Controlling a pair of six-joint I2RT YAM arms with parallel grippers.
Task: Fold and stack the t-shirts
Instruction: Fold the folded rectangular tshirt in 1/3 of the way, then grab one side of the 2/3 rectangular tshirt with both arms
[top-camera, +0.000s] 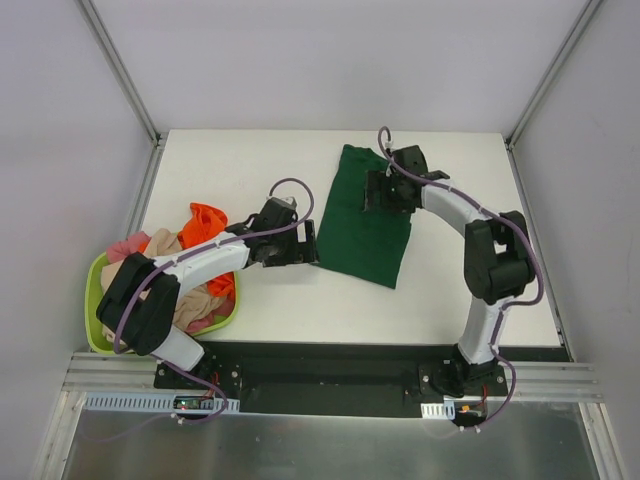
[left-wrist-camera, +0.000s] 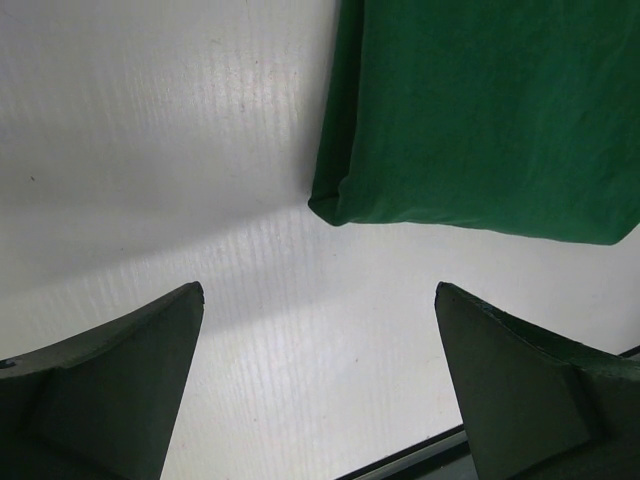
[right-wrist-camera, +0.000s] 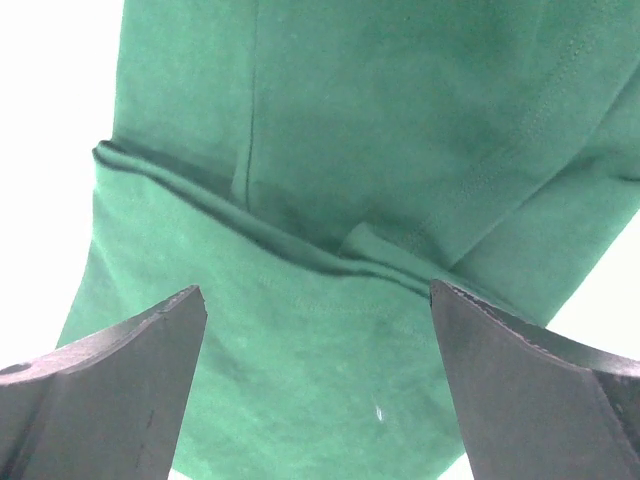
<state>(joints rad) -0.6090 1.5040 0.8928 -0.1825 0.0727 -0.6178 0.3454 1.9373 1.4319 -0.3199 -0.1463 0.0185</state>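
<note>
The dark green t-shirt (top-camera: 362, 225) lies folded into a long strip on the white table, running from far centre toward the front. My left gripper (top-camera: 300, 245) is open and empty, low over the table just left of the shirt's near left corner (left-wrist-camera: 335, 208). My right gripper (top-camera: 378, 190) is open above the shirt's far part, where folded layers and a crease (right-wrist-camera: 300, 250) show between its fingers. Orange (top-camera: 205, 220), beige (top-camera: 165, 245) and pink (top-camera: 122, 248) shirts are heaped in the basket.
The lime-green plastic basket (top-camera: 92, 300) sits at the table's front left corner. White walls with metal frame posts enclose the table. A black strip (top-camera: 340, 365) runs along the near edge by the arm bases.
</note>
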